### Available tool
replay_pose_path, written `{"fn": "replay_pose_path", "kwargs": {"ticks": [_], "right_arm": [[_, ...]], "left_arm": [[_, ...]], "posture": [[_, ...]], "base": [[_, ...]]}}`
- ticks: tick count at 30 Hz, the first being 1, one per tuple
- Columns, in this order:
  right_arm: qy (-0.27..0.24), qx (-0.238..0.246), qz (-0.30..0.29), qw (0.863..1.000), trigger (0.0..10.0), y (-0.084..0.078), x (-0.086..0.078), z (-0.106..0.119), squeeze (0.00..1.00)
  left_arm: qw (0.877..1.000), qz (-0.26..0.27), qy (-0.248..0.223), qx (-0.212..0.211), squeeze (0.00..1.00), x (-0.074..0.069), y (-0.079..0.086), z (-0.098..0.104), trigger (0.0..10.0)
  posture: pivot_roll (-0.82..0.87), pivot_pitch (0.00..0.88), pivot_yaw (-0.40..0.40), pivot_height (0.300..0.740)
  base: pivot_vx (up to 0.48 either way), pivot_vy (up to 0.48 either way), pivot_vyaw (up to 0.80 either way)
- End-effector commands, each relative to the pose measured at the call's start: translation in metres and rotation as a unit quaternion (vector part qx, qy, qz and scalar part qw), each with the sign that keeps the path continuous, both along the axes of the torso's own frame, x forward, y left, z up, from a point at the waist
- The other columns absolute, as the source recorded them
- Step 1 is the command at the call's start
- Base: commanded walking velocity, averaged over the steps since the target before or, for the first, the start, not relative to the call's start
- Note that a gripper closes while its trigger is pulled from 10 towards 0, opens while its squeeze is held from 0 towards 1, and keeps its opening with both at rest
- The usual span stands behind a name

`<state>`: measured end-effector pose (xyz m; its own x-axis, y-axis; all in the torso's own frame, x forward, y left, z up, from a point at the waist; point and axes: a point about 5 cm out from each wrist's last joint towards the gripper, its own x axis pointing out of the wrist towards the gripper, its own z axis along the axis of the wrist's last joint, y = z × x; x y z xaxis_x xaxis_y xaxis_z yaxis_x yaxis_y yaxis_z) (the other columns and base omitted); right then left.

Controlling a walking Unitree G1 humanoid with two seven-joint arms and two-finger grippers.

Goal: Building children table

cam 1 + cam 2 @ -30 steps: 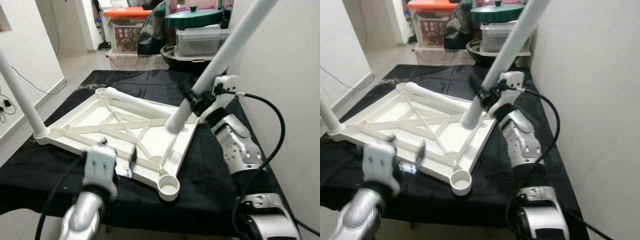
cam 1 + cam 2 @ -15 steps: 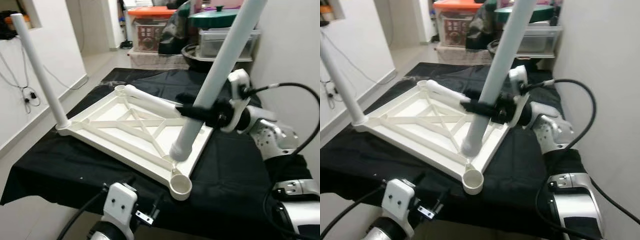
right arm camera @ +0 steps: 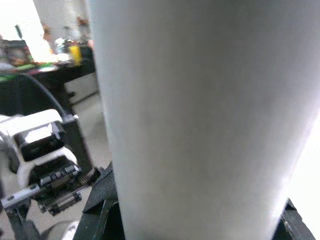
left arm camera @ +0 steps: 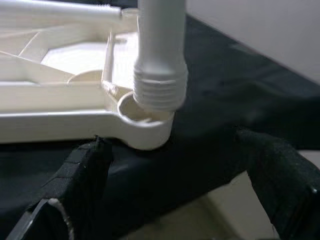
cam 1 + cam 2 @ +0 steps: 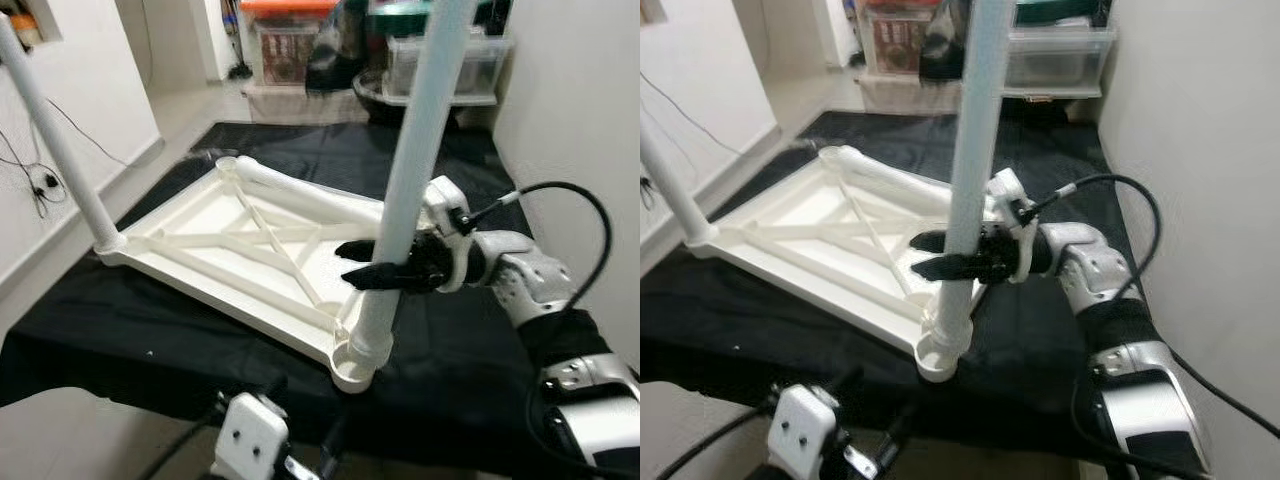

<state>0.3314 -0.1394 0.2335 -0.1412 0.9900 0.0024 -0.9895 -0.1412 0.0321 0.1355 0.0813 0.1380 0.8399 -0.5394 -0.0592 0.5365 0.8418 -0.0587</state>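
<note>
— On the black cloth (image 5: 470, 330) over the bench, what lies there?

— The white tabletop frame (image 5: 240, 250), upside down, ribs showing. One leg (image 5: 55, 140) stands upright in its far left corner socket, and another leg (image 5: 300, 195) lies along its far edge.

— And the right gripper (image 5: 365, 265)?

— Its two black fingers are clamped on a third leg (image 5: 415, 150), held nearly upright. The threaded lower end sits at the near corner socket (image 4: 142, 120), tilted slightly; whether it is seated, I cannot tell.

— The left gripper (image 4: 175, 185)?

— Low at the bench's near edge, fingers spread apart and holding nothing, just below that same socket.
</note>
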Motion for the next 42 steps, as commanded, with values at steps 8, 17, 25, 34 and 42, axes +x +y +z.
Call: {"fn": "replay_pose_path", "kwargs": {"ticks": [8, 17, 25, 34, 42], "right_arm": [[-0.016, -0.005, 0.050, 0.999, 10.0, 0.024, -0.003, 0.000, 0.00], [-0.018, -0.014, 0.068, 0.997, 10.0, 0.032, -0.005, -0.004, 0.00], [-0.031, -0.047, 0.075, 0.996, 10.0, 0.039, -0.004, -0.012, 0.00], [-0.053, -0.075, 0.082, 0.992, 10.0, 0.051, -0.001, -0.014, 0.00], [-0.110, -0.137, 0.112, 0.978, 10.0, 0.064, -0.001, -0.015, 0.00]], "left_arm": [[1.000, -0.006, 0.006, 0.005, 0.00, -0.005, -0.003, 0.001, 10.0], [1.000, -0.003, 0.007, 0.008, 0.00, -0.007, -0.004, 0.001, 10.0], [1.000, -0.002, 0.007, 0.010, 0.00, -0.008, -0.004, 0.001, 10.0], [1.000, -0.002, 0.005, 0.011, 0.00, -0.008, -0.004, 0.002, 10.0], [1.000, 0.001, 0.002, 0.013, 0.00, -0.007, -0.004, 0.003, 10.0]], "posture": [[0.03, 0.187, 0.034, 0.740], [0.04, 0.195, 0.030, 0.740], [0.04, 0.195, 0.030, 0.740], [0.04, 0.199, 0.032, 0.740], [0.04, 0.200, 0.025, 0.740]], "base": [[0.000, 0.000, 0.00], [0.000, 0.000, 0.00], [0.000, 0.000, 0.00], [0.000, 0.000, 0.00], [0.000, 0.000, 0.00]]}}
